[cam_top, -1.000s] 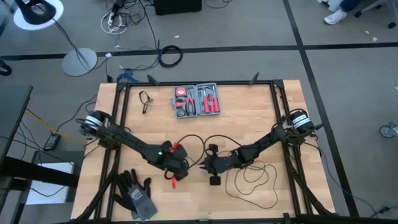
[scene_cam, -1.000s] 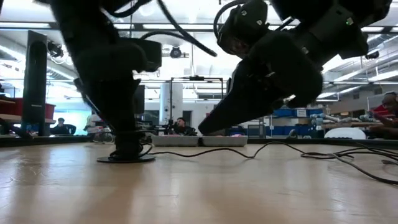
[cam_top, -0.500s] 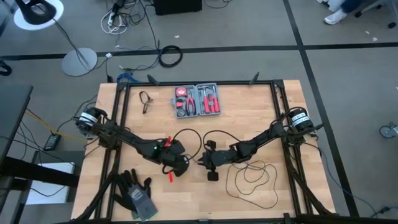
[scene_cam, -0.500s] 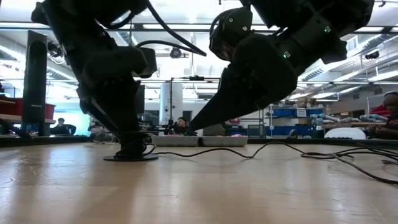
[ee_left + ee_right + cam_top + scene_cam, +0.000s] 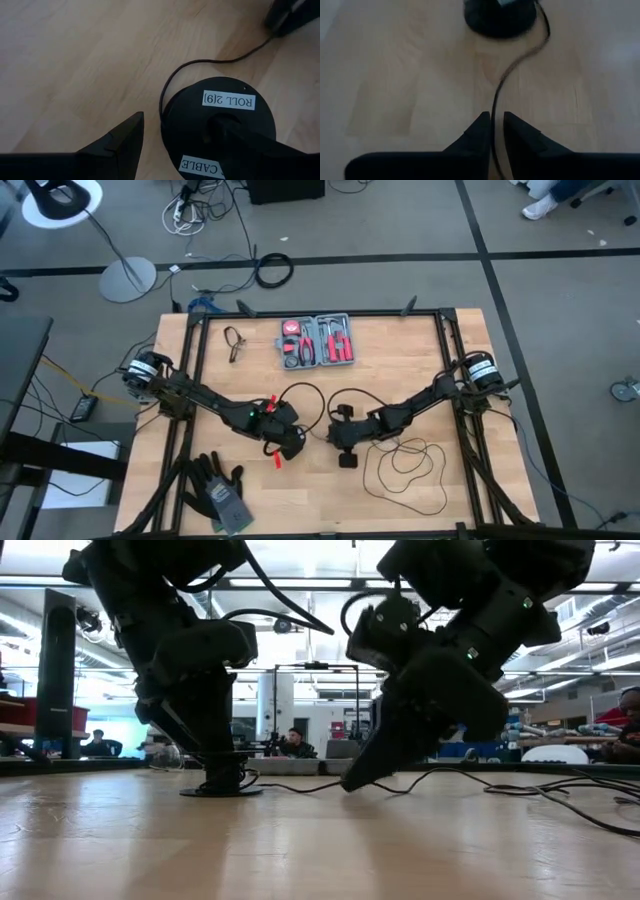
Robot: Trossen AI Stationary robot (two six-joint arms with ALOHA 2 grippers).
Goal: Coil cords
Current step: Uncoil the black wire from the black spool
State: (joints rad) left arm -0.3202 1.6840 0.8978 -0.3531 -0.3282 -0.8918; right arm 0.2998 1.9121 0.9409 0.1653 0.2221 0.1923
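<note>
The disc [image 5: 218,129] sits flat on the worktop [image 5: 400,360] near its middle, and the left gripper [image 5: 187,145] is set over it, fingers [image 5: 120,142] spread wide, one resting on the disc's top. The wire [image 5: 507,75] is seen running from the disc across the wood to the right gripper [image 5: 496,131], where it is pinched between nearly closed fingers [image 5: 476,134]. On the near side of the right arm, the rest of the wire lies in loose loops on the worktop. A red tool kit [image 5: 317,341] lies at the far edge.
</note>
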